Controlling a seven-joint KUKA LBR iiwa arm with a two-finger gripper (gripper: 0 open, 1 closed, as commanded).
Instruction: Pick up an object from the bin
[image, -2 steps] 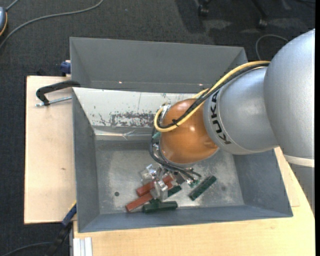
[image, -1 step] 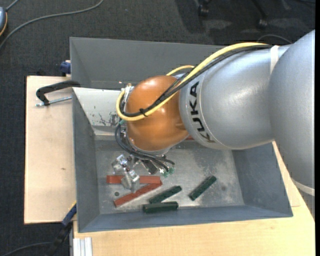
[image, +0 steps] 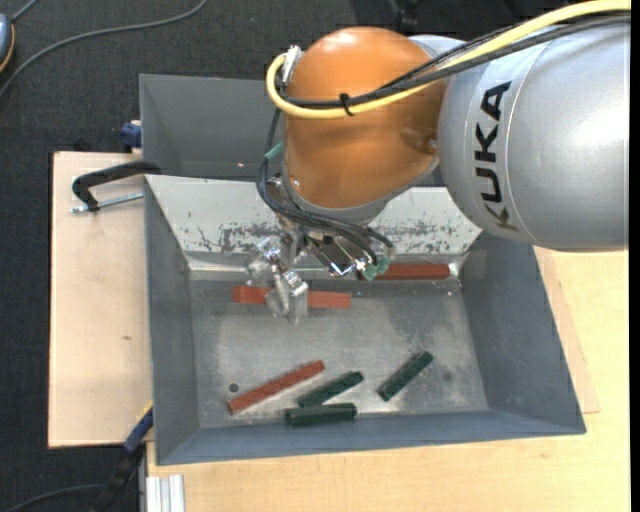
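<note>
Arm: the silver arm (image: 545, 130) with its orange wrist cover reaches in from the right, above the rear half of the grey bin (image: 168, 340).
End effector: the end effector (image: 283, 290) is low at the back of the bin floor, directly over a flat red bar (image: 330, 299) lying crosswise there; the bar shows on both sides of it.
End effector state: cannot tell whether it is spread or pressed together.
Rear right: a second red bar (image: 415, 270) lies against the back wall.
Front: a long red strip (image: 275, 387) lies aslant, with three dark green sticks (image: 330, 388) near it.
</note>
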